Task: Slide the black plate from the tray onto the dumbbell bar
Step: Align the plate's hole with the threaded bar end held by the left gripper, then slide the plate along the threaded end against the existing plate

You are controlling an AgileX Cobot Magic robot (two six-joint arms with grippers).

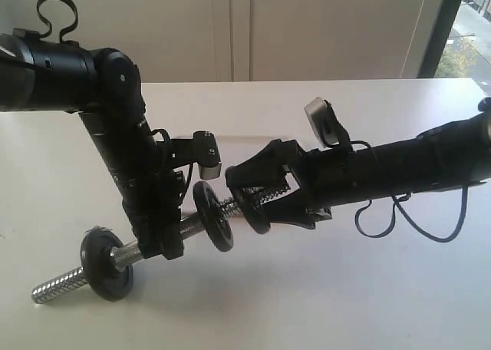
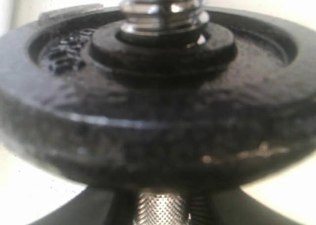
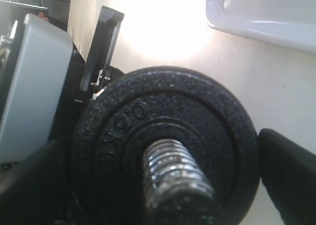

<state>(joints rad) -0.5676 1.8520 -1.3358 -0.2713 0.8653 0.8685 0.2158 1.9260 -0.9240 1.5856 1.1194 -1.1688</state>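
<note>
From where I stand, the left end effector (image 1: pixel 166 241) is clamped on the middle of the dumbbell bar (image 1: pixel 57 286), held tilted above the table (image 1: pixel 322 304). The black plate (image 3: pixel 197 116) sits threaded on the bar's right end, its rim pinched by the right end effector (image 1: pixel 247 200).

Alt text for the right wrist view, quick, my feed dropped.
The black plate fills the view, the dumbbell bar poking its threaded end through its hole. The right gripper's fingers flank the plate; a white tray corner lies beyond.
</note>
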